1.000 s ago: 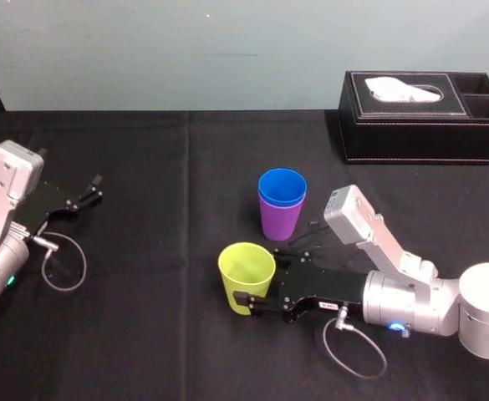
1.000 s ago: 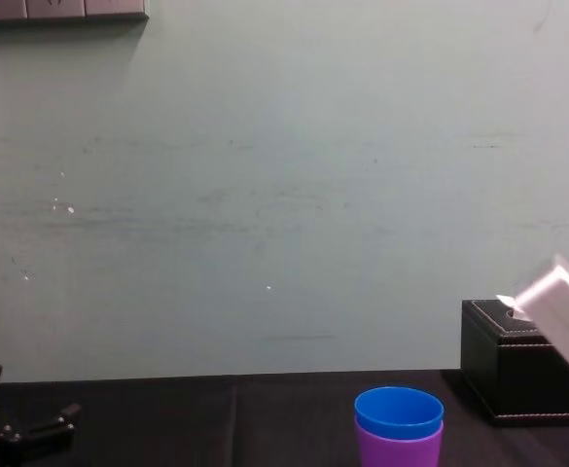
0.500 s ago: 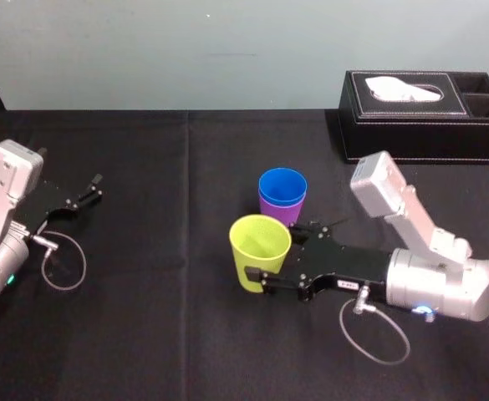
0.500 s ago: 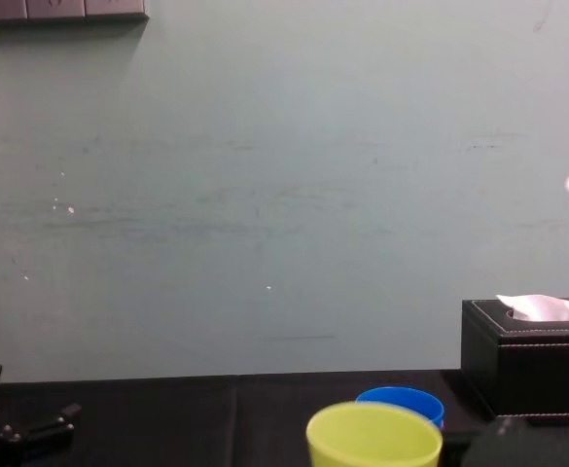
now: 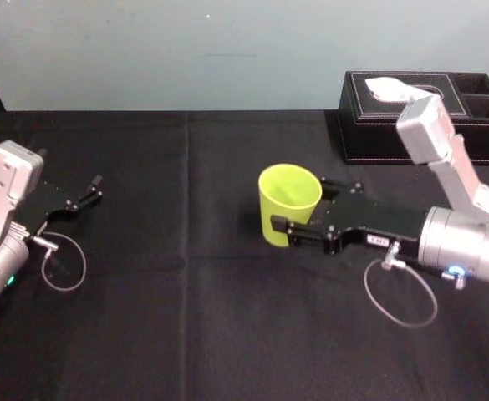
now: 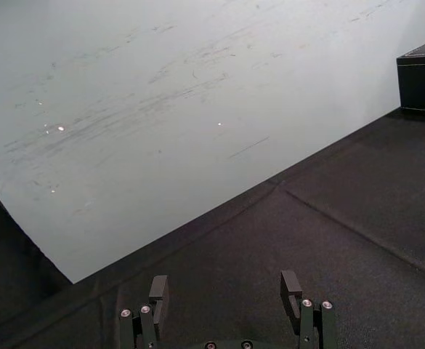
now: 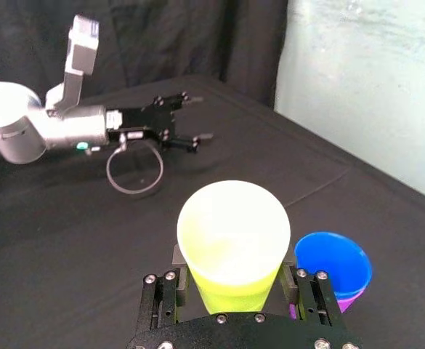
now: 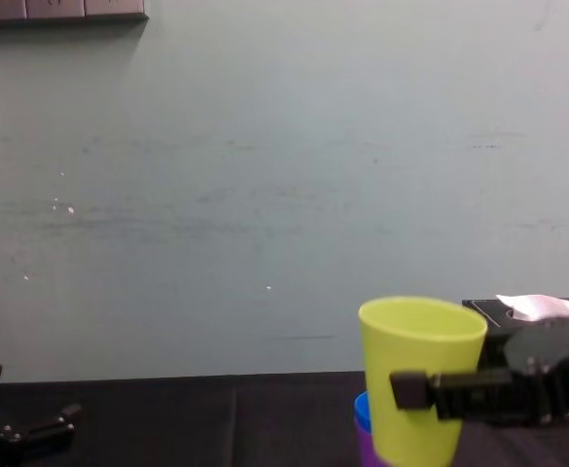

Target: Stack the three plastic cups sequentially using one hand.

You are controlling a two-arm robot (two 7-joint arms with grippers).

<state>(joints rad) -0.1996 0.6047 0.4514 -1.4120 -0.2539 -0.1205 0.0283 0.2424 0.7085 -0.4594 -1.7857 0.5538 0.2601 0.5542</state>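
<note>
**Yellow-Green Cup Clamped in the Right Gripper, Left of the Tissue Box**

Head view: The yellow-green cup (image 5: 289, 203) was seen upright, mouth up, to the left of the black tissue box (image 5: 424, 117) and nearer the robot than it. The cup was clamped between the two slim fingers of the right gripper (image 5: 298, 219). One finger was laid against the cup's near side and the other was passed round its far side. The gripper's black body, marked with a white label, was stretched out in front of the box. The left gripper (image 5: 96, 189) was parked low over the black table (image 5: 185, 317), well apart from the box, at the table's far left.

Left wrist view: The left gripper's fingers were shown spread apart with nothing between them. A corner of the tissue box was caught far off.

Right wrist view: The yellow-green cup was seated between the right gripper's fingers, which were pressed to opposite sides of its lower wall. The blue cup (image 7: 333, 262), nested in the purple cup (image 7: 349, 299), was seen just beside the held cup and lower. Whether they touched could not be told.

Chest view: The held cup was seen just left of the tissue box. Its rim was well above the blue rim, which showed at its lower left side with the purple cup beneath.
</note>
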